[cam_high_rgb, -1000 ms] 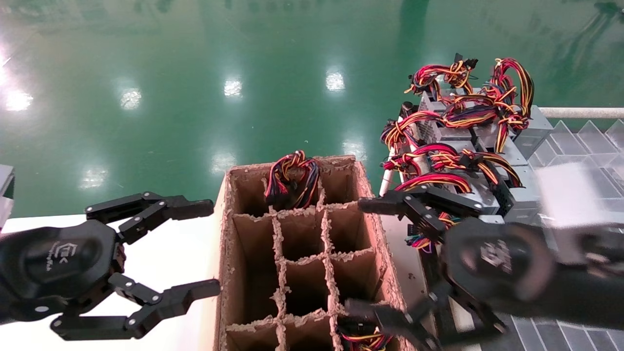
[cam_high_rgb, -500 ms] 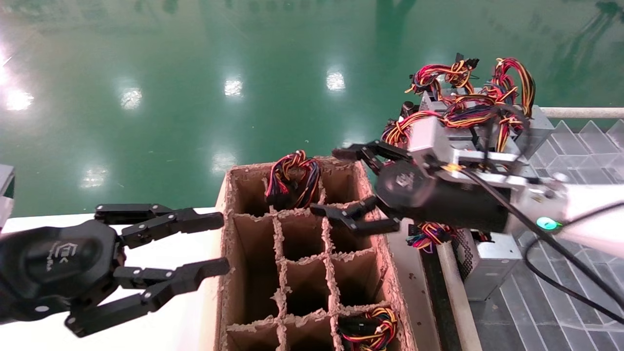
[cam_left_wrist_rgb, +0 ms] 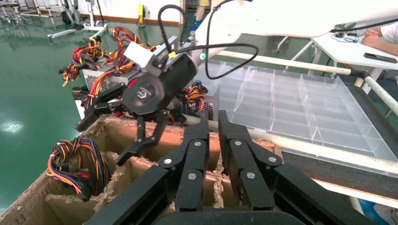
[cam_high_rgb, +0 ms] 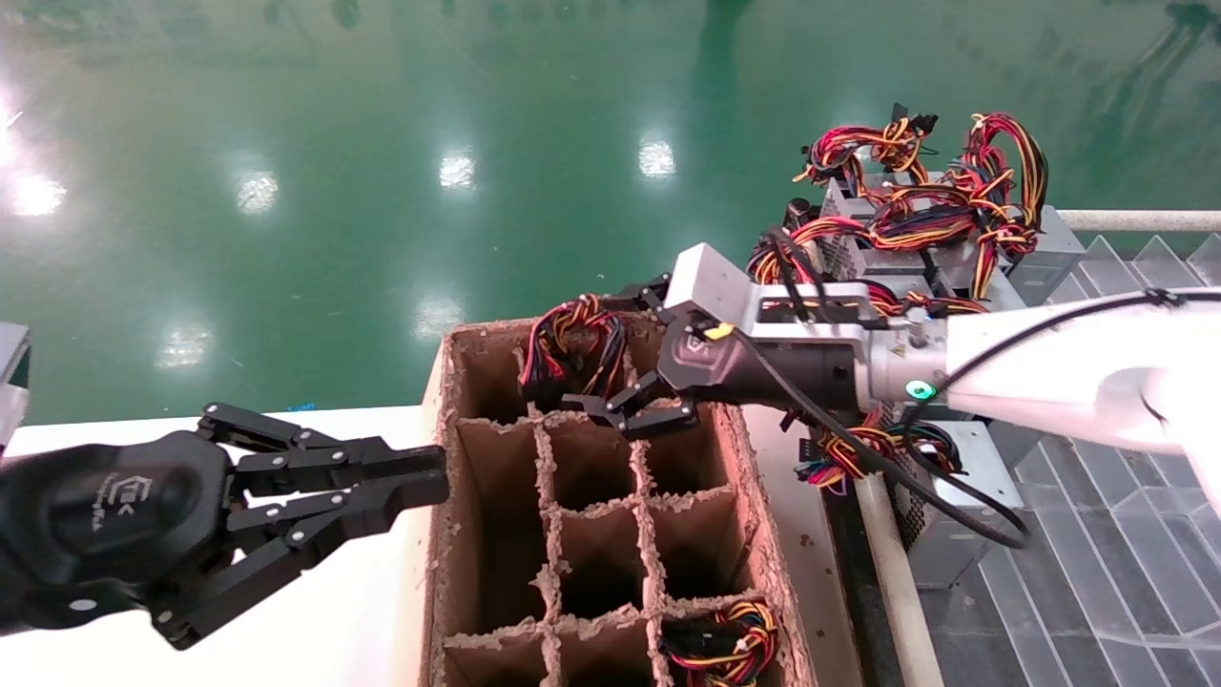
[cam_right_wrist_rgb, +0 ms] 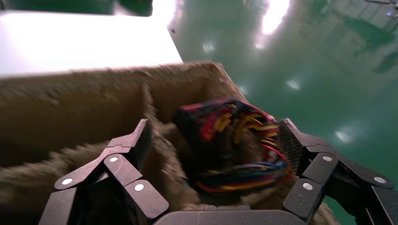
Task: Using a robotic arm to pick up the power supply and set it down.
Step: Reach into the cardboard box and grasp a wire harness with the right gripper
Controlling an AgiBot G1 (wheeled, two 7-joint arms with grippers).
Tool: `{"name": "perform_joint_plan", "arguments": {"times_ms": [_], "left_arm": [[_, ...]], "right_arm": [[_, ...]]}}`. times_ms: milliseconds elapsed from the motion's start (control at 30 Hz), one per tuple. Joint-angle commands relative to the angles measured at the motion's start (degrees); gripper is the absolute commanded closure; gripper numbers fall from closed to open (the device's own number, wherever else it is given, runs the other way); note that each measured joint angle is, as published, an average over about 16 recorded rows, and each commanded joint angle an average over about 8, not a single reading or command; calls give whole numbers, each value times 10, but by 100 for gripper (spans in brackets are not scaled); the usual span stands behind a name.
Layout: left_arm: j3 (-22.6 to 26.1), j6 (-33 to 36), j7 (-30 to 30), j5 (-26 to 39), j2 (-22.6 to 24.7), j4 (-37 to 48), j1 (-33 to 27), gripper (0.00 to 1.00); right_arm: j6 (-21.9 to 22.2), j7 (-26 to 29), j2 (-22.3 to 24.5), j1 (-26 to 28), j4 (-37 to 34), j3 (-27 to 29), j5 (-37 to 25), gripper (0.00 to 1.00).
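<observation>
A power supply sits down in a far cell of the divided cardboard box [cam_high_rgb: 763,534]. Only its red, yellow and black wire bundle [cam_high_rgb: 572,348] shows; the metal body is hidden. My right gripper [cam_high_rgb: 610,353] hangs open over the box's far end, right beside that bundle. In the right wrist view the wire bundle [cam_right_wrist_rgb: 234,140] lies between the spread fingers of the right gripper [cam_right_wrist_rgb: 216,140], untouched as far as I can see. My left gripper [cam_high_rgb: 429,477] is shut and empty at the box's left wall. The left wrist view shows the left gripper [cam_left_wrist_rgb: 213,123], the right gripper [cam_left_wrist_rgb: 101,143] and the bundle [cam_left_wrist_rgb: 75,164].
Several more power supplies [cam_high_rgb: 916,239] with wire bundles are stacked to the right of the box. Another bundle [cam_high_rgb: 720,644] fills a near right cell. A clear divided tray [cam_left_wrist_rgb: 300,103] lies far right. A white table [cam_high_rgb: 362,611] is under the left arm.
The right arm swung from the near right down and left to the far cells beside the wire bundle. The left gripper closed from wide open to shut.
</observation>
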Motion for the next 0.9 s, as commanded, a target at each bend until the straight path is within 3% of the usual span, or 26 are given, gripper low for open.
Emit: {"name": "perform_joint_plan", "arguments": {"times_ms": [33,333,900], "left_arm": [[0,0,0,0,0,0,0,100],[0,0,0,0,0,0,0,100],[0,0,0,0,0,0,0,100]], "right_arm": [[9,-18,-10,10,-20,-5,-9,100],[71,-60,-39,29,-79,-1,-9,100],[161,-78,-73,23,-124,3,-4,100]]}}
